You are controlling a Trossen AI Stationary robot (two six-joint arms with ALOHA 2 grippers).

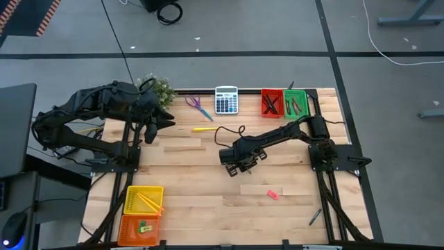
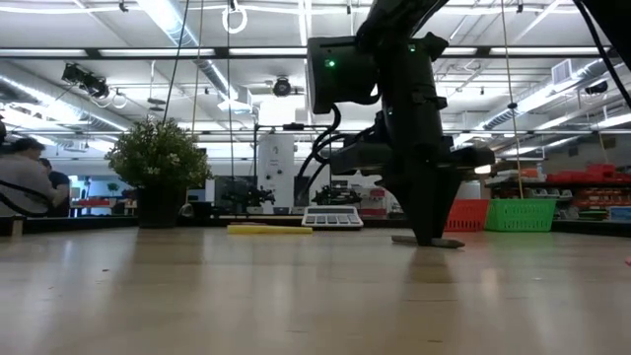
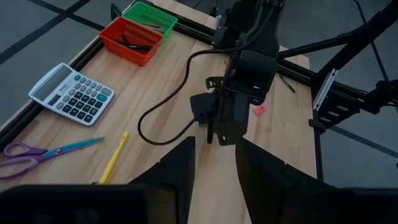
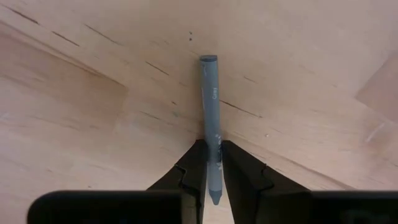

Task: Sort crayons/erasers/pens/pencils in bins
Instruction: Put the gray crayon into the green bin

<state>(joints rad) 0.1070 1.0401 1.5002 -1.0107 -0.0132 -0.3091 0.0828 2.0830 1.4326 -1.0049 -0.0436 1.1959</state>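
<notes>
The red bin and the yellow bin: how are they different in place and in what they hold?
The red bin stands at the far edge of the table, beside the green bin; the yellow bin stands at the near left corner, beside the orange bin. The red bin holds dark sticks; the yellow bin holds long orange-yellow ones. Both are small rectangular mesh baskets, and neither is touched by a gripper.

Place: robotics lab / open workshop hall | Evidence: ceiling w/ strip lights (image 2: 158, 15) & ducts; other machines (image 2: 276, 168) behind counter (image 2: 296, 296); seated person (image 2: 25, 182); grey taped floor (image 1: 277, 35)
</notes>
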